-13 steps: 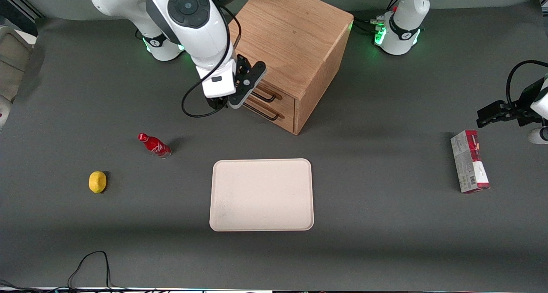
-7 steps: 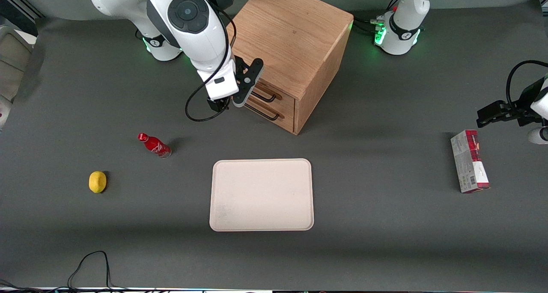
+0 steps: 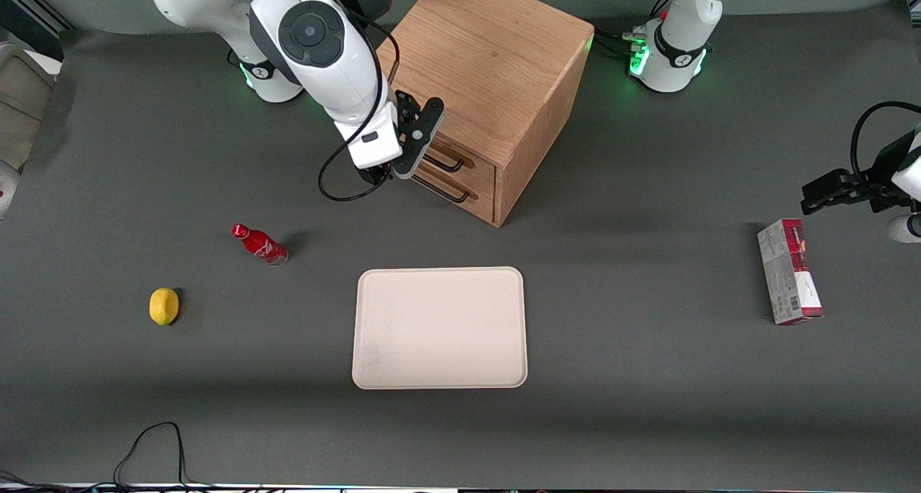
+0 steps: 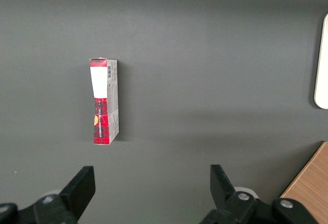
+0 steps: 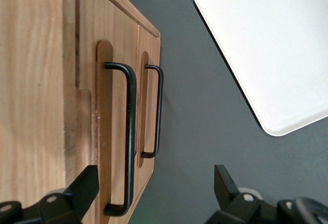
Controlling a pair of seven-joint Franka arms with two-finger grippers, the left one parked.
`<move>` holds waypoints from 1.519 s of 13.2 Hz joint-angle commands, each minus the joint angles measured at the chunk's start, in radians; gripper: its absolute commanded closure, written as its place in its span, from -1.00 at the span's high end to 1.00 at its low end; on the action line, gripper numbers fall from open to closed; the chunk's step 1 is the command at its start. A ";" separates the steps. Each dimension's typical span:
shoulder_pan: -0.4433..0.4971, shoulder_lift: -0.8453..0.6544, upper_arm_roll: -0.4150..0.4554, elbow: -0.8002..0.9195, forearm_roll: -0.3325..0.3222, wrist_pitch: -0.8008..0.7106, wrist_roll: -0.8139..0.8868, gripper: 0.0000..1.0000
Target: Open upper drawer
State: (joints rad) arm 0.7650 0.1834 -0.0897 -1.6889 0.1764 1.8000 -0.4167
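red and white carton lying on grey table, tray edge, wooden cabinet corner

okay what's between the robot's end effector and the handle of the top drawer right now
Nothing. In the right wrist view the open end effector faces the upper drawer handle with only air between; neither finger touches the bar.

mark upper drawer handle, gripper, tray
upper drawer handle [image 5: 130, 131], right wrist view, middle of the dark bar
gripper [image 5: 154, 193], right wrist view, midway between its open fingertips, in front of the handles
tray [image 3: 439, 327], front view, bare middle
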 commanded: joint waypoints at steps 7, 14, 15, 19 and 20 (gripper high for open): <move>0.011 -0.012 -0.004 -0.141 0.031 0.151 -0.027 1.00; 0.017 0.010 -0.001 -0.196 0.084 0.236 -0.039 1.00; 0.019 0.022 -0.001 -0.196 0.078 0.239 -0.039 1.00; 0.017 0.039 -0.005 -0.192 0.072 0.240 -0.039 1.00; 0.017 0.039 -0.005 -0.190 0.072 0.240 -0.039 1.00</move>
State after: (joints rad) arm 0.7731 0.2236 -0.0842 -1.8791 0.2242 2.0263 -0.4246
